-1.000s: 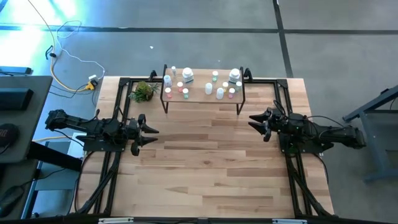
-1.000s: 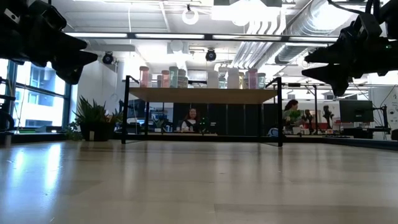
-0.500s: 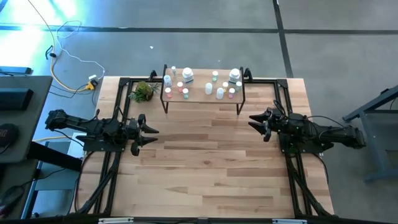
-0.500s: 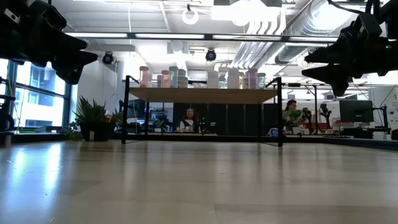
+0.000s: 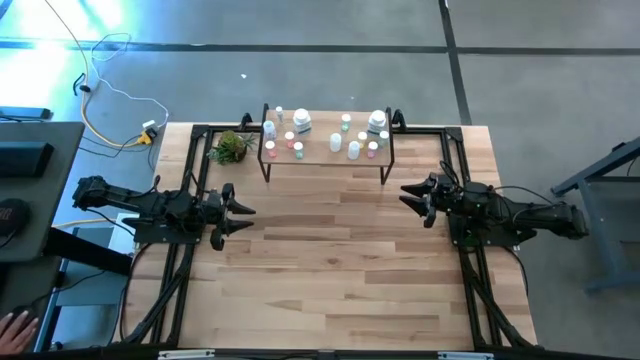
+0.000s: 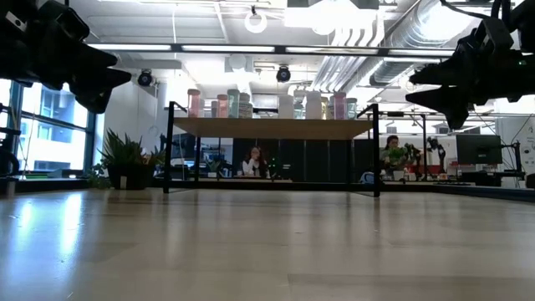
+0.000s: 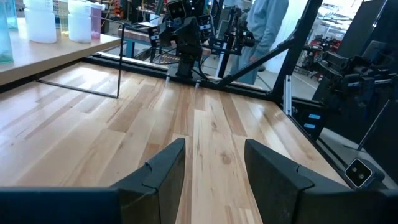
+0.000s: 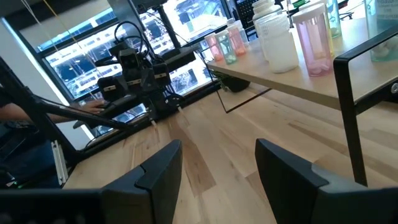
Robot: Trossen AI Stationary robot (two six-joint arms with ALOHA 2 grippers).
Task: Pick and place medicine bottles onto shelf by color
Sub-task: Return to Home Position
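From above, the bottles [image 5: 301, 124] all stood on the light-wood shelf [image 5: 318, 150], none on the slatted worktop [image 5: 330, 270]; sorting looked finished. The low view showed them as small plastic cylinders, pink, green and white, lining the shelf. Each wrist view showed its gripper released and empty: left gripper [image 7: 214, 169], right gripper [image 8: 219, 169].

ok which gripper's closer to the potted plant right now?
Left. The left gripper hangs open on the potted plant's side of the table; the right gripper hangs open on the opposite side, past the shelf.
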